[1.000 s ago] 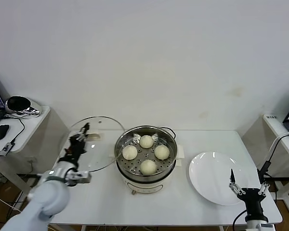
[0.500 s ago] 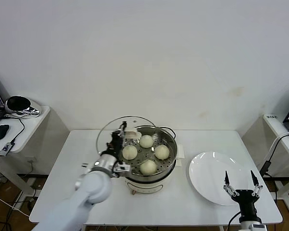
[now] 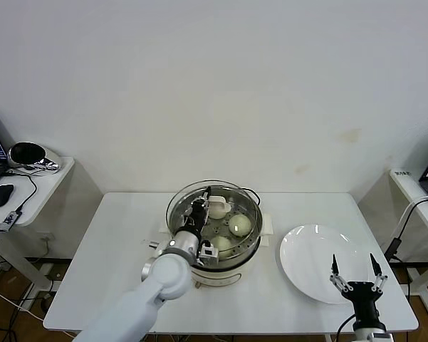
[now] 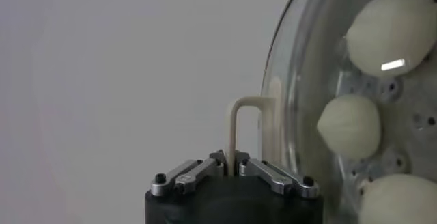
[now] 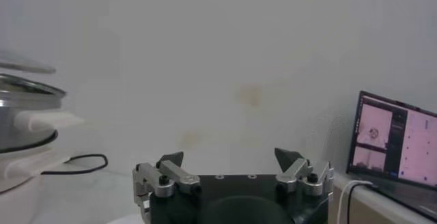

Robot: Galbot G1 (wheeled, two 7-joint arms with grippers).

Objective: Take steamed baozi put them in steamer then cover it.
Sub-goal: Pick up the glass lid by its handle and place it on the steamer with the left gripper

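Gripping the lid handle [image 4: 240, 133], the left hand [image 3: 197, 211] is holding the glass lid [image 3: 192, 206] over the steamer [image 3: 215, 228] and its baozi [image 3: 240, 225]; misaligned lowering risks catching the rim. The right hand [image 3: 355, 274] is waiting spread wide near the plate [image 3: 310, 249].

I find no legible text, brand, number or sign anywhere. The round shiny stainless-steel steamer with its white electric base [image 3: 215, 246] carries no marking that I can read. The lit laptop screen [image 5: 395, 142] beyond my right arm shows a small picture and rows of pale marks, all too small to make out. The flat white round plate [image 3: 320, 262] is unmarked.
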